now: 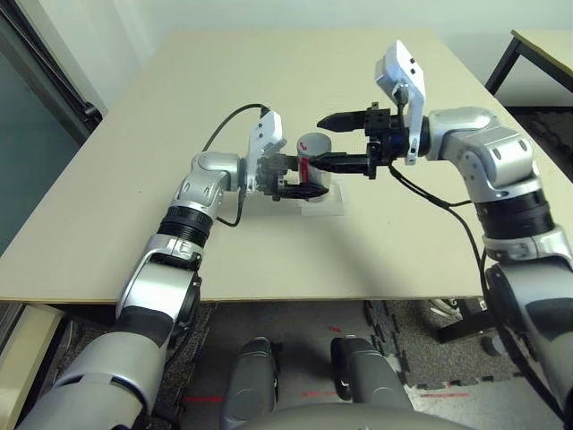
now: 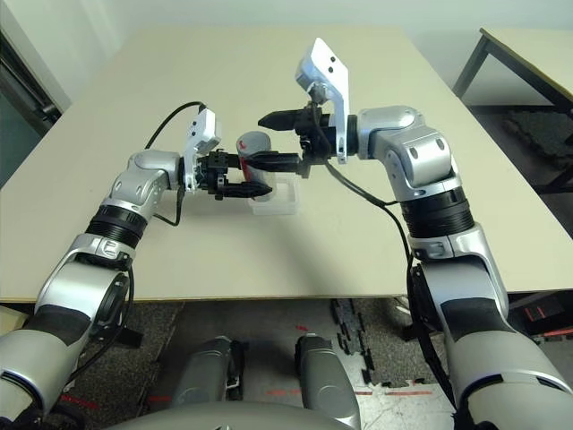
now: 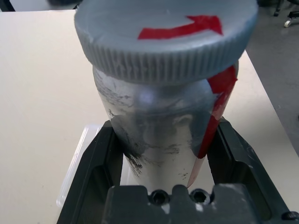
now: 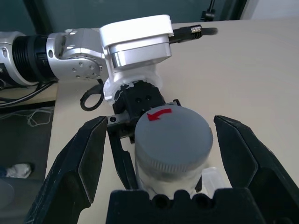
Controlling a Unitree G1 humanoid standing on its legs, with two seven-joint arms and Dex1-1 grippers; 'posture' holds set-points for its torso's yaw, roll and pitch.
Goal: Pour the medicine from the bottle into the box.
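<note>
The bottle (image 1: pixel 314 150), white-grey with a red stripe and a grey screw cap (image 4: pixel 173 133) bearing a red arrow, stands upright just above the table. My left gripper (image 1: pixel 312 176) is shut on its body, one finger (image 3: pixel 100 158) on each side. Directly under and beside it lies the clear box (image 1: pixel 324 205), flat on the table. My right gripper (image 4: pixel 173 140) is open and straddles the cap, with its fingers (image 4: pixel 88 154) apart from the cap's rim on both sides.
The beige table (image 1: pixel 179 98) is bare around the two arms. A black cable (image 1: pixel 224 125) loops from the left wrist. A second table with a dark leg (image 1: pixel 506 58) stands at the far right, beyond the table edge.
</note>
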